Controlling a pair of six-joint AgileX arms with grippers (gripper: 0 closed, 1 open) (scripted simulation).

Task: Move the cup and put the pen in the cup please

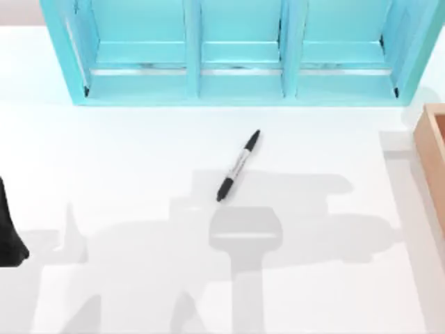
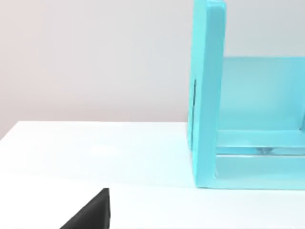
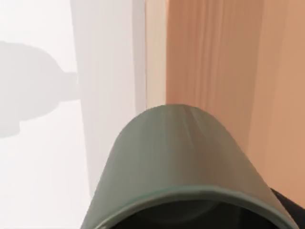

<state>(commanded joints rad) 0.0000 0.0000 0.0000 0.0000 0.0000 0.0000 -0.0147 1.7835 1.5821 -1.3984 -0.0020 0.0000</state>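
Note:
The pen (image 1: 238, 165) lies flat on the white table near the middle, slanting, with one black end toward the teal shelf. The olive-green cup (image 3: 176, 162) sits very close in the right wrist view, its dark mouth toward the camera, and it hangs over the edge between the white table and the wooden box. It appears held by my right gripper, of which a dark sliver of finger (image 3: 289, 208) shows beside the rim. My left arm (image 1: 10, 229) rests at the table's left edge, far from the pen.
A teal shelf unit (image 1: 240, 76) with three bays spans the back of the table, and its end wall (image 2: 207, 95) stands near the left wrist. A wooden box (image 1: 434, 149) sits at the right edge. Arm shadows fall across the front of the table.

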